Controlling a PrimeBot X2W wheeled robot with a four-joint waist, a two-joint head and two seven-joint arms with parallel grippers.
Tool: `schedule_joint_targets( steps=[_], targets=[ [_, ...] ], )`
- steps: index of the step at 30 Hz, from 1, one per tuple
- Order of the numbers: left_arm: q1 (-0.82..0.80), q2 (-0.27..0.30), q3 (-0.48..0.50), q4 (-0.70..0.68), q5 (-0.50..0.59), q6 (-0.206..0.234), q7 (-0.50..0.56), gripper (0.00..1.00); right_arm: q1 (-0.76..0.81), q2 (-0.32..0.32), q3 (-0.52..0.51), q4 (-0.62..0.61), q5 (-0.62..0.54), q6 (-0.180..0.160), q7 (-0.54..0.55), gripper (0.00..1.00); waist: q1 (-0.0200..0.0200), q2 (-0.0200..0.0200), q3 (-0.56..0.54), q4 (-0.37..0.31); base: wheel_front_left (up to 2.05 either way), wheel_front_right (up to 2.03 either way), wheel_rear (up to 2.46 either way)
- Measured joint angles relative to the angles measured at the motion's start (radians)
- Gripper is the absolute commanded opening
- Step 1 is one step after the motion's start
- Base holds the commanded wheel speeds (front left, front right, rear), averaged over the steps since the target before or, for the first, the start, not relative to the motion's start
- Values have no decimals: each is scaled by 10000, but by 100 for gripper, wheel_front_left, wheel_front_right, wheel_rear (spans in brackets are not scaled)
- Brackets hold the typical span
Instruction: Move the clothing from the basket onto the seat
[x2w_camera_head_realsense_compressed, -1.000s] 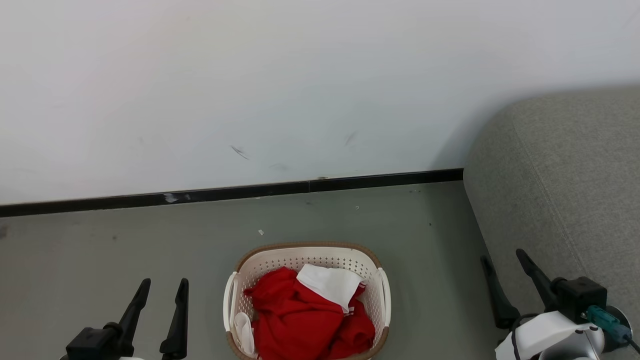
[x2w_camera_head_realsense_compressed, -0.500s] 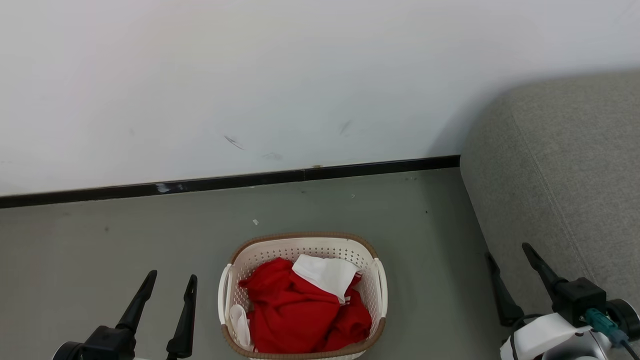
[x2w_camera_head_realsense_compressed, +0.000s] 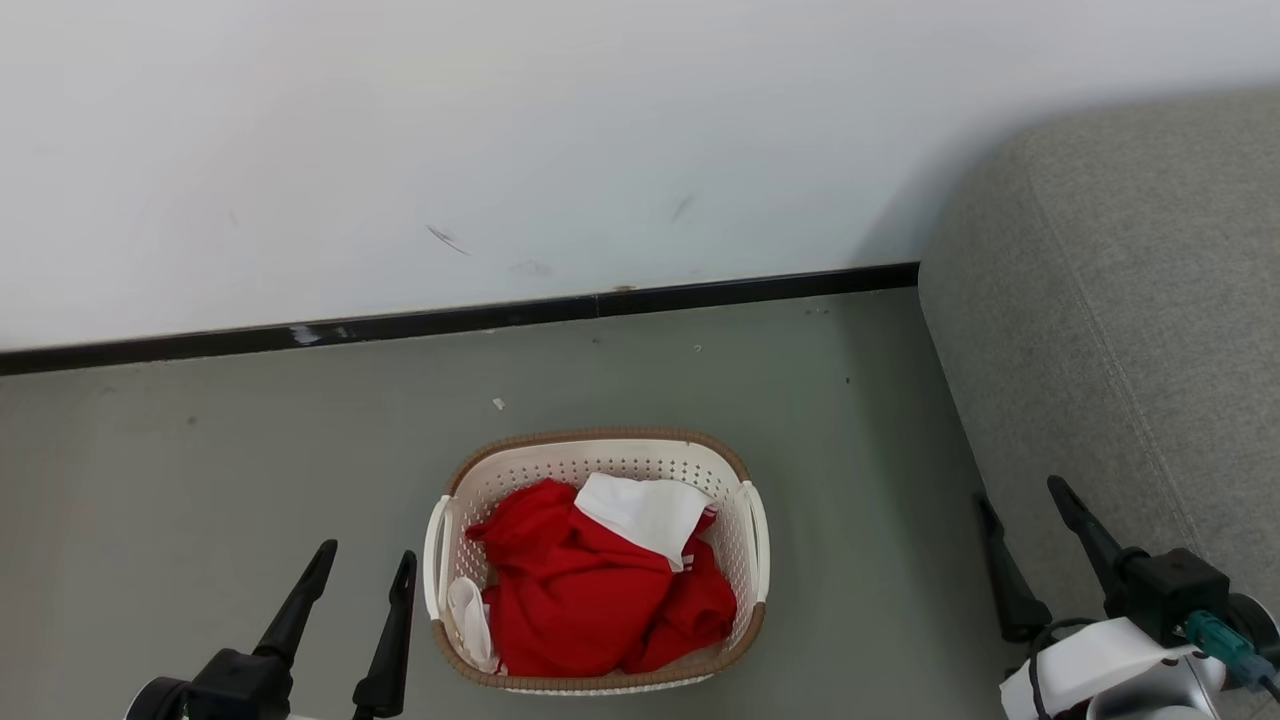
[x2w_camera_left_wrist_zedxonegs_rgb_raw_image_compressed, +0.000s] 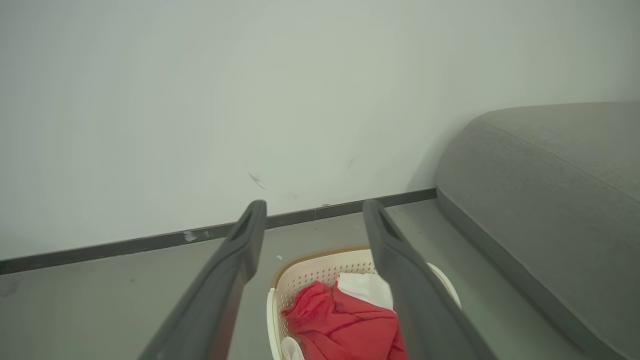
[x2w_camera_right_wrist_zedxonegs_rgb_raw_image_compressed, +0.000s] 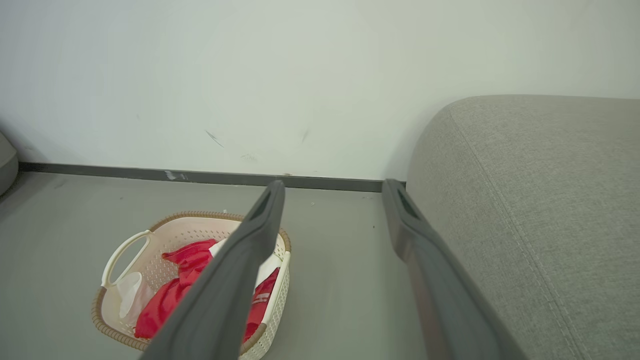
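My left gripper (x2w_camera_head_realsense_compressed: 365, 555) and right gripper (x2w_camera_head_realsense_compressed: 1020, 493) gape, empty. Red-and-white fabric clothing (x2w_camera_head_realsense_compressed: 580, 590) fills the cream perforated plastic basket (x2w_camera_head_realsense_compressed: 600, 437) on the grey floor (x2w_camera_head_realsense_compressed: 250, 450).

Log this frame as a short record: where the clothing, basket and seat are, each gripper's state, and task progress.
clothing: red with white parts, heaped inside the basket
basket: on the floor, short of the wall
seat: grey-green, on the robot's right of the basket, apart from it
left gripper: open, empty, left of the basket, not touching it
right gripper: open, empty, by the seat's front edge
progress: no garment lifted yet
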Motion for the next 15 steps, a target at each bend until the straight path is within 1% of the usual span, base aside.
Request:
schedule_joint_targets(
  steps=[15],
  targets=[
    [-882, -12, -1001, 704, 38, -84, -17, 100, -557, -2, 270, -328, 159, 0, 0, 100, -1, 0, 1200, -81, 0, 0, 0]
  ],
)
